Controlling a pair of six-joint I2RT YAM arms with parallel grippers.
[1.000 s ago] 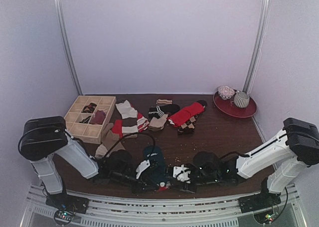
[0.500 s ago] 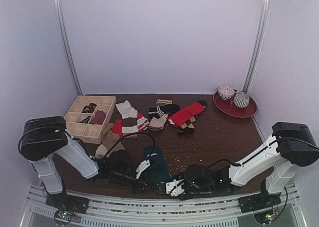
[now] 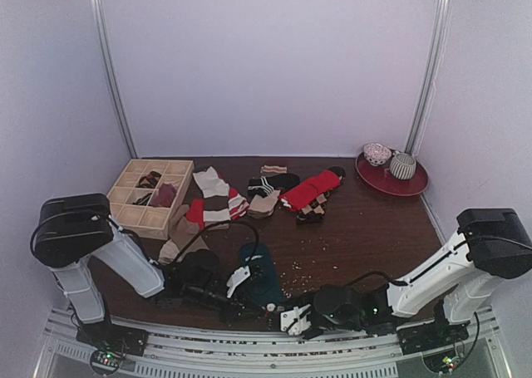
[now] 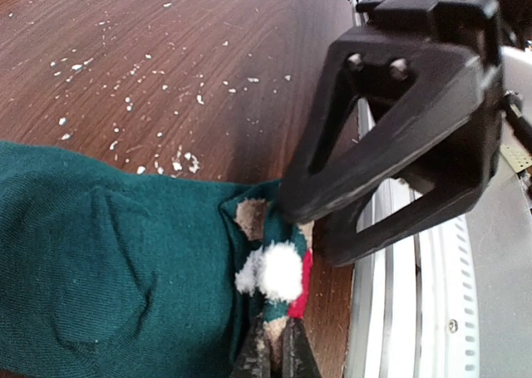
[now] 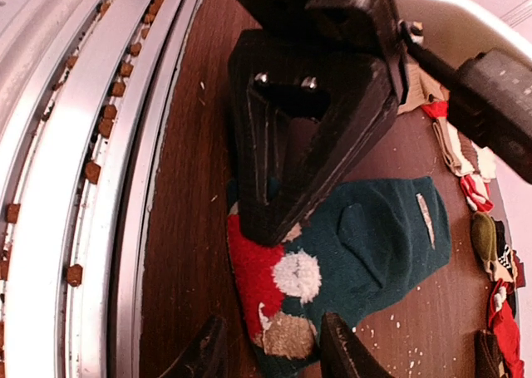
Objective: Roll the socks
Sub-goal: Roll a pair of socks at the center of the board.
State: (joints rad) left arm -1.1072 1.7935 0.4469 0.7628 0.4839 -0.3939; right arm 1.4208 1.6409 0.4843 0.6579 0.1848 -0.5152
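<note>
So, the teal sock (image 4: pixel 108 270) is lying flat at the near edge of the tabletop (image 4: pixel 166 54), right by the metal rail (image 4: pixel 391 328), with both arms bunched around its patterned end. The overhead view only gives you a dark tangle there; the wrist cams are where the detail is.

Left wrist cam: the left jaws are pinched fully together on the sock's edge, right beside the red, white and tan patch (image 4: pixel 278 270).

Right wrist cam: the right jaws stand partway open, with a finger (image 5: pixel 345 349) on either side of that same patch. Can't tell if they're actually touching fabric.

What the overhead shows is everything further back: a heap of other socks (image 3: pixel 249 191), a wooden divider box (image 3: pixel 150 197) on the left, and a red plate (image 3: pixel 413 184) far right.
</note>
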